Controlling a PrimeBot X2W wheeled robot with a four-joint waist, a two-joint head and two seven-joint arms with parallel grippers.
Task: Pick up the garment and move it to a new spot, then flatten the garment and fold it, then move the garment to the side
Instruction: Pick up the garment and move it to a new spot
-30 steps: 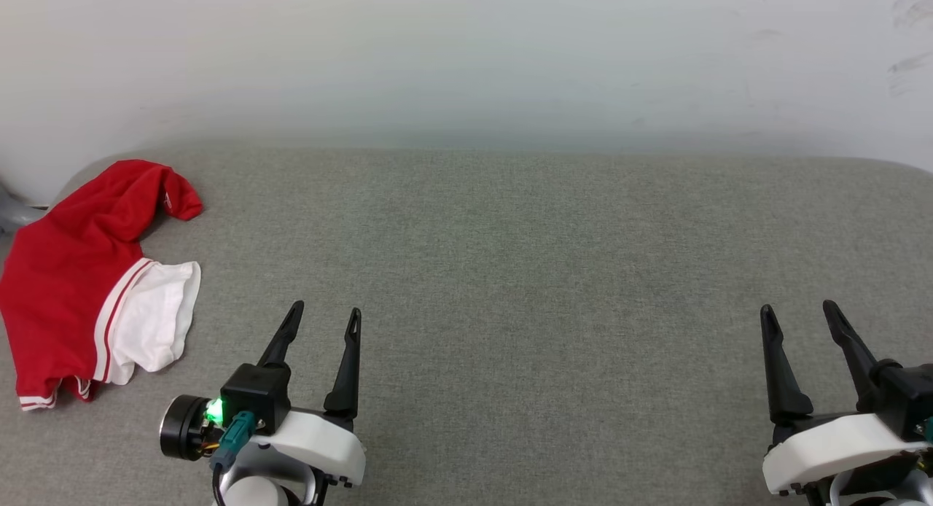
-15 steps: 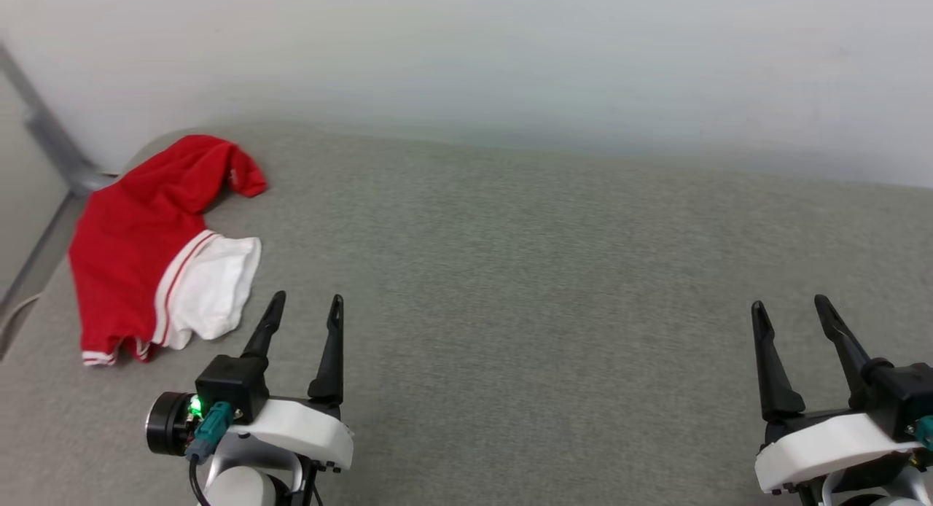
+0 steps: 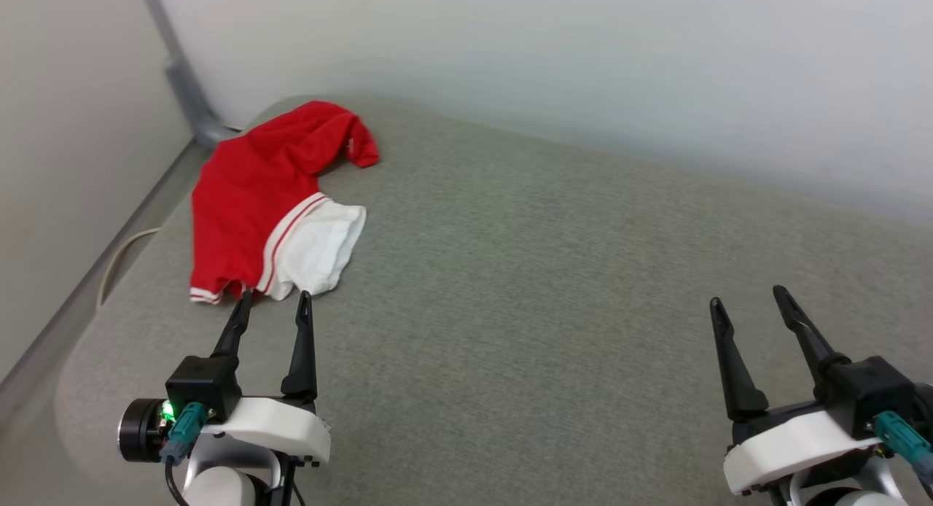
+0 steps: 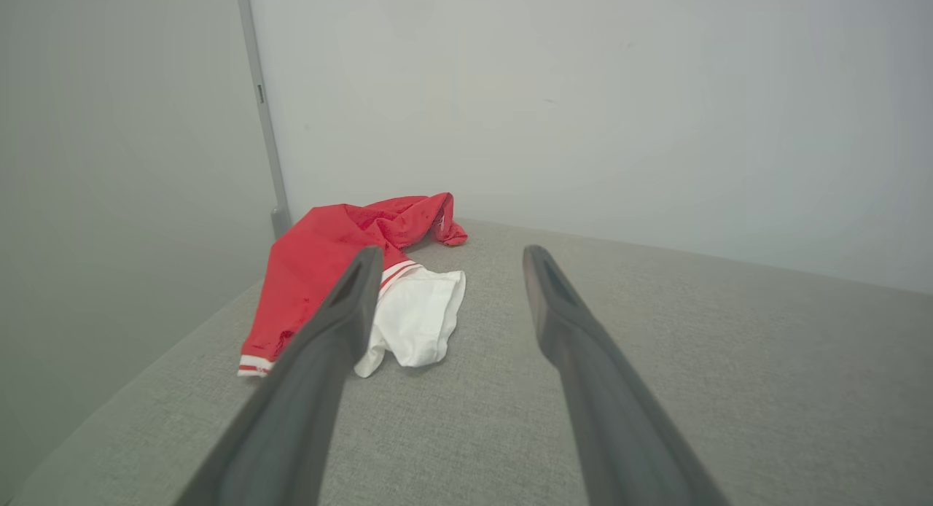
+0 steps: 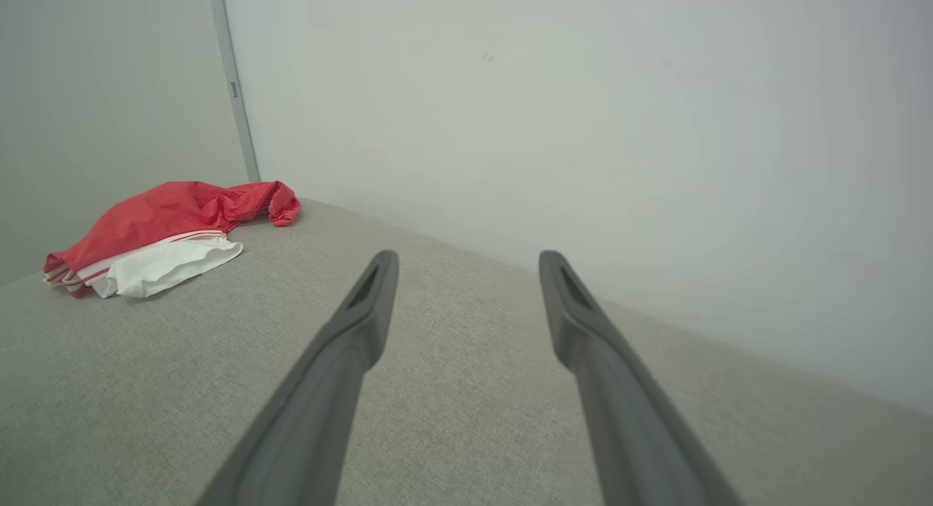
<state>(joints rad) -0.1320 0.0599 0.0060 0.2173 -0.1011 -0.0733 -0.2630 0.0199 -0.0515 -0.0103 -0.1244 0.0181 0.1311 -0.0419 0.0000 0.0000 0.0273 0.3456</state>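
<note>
Your crumpled red jersey [image 3: 255, 192], one white stripe-trimmed sleeve [image 3: 321, 247] showing, lies at the far left corner of the grey cushion [image 3: 547, 273], just beyond your left gripper [image 3: 274, 297], which like the right gripper [image 3: 747, 296] gapes empty.

The desk [image 3: 554, 273] is covered with a grey woven fabric, and its far left corner is rounded. The surface looks flat and even. One thing lies directly on it: the garment [image 3: 251, 200], crumpled near that far left corner. It is mostly red, with a white sleeve [image 3: 317, 254] spread toward the middle of the desk and red-and-white striped trim at the near edge.
</note>
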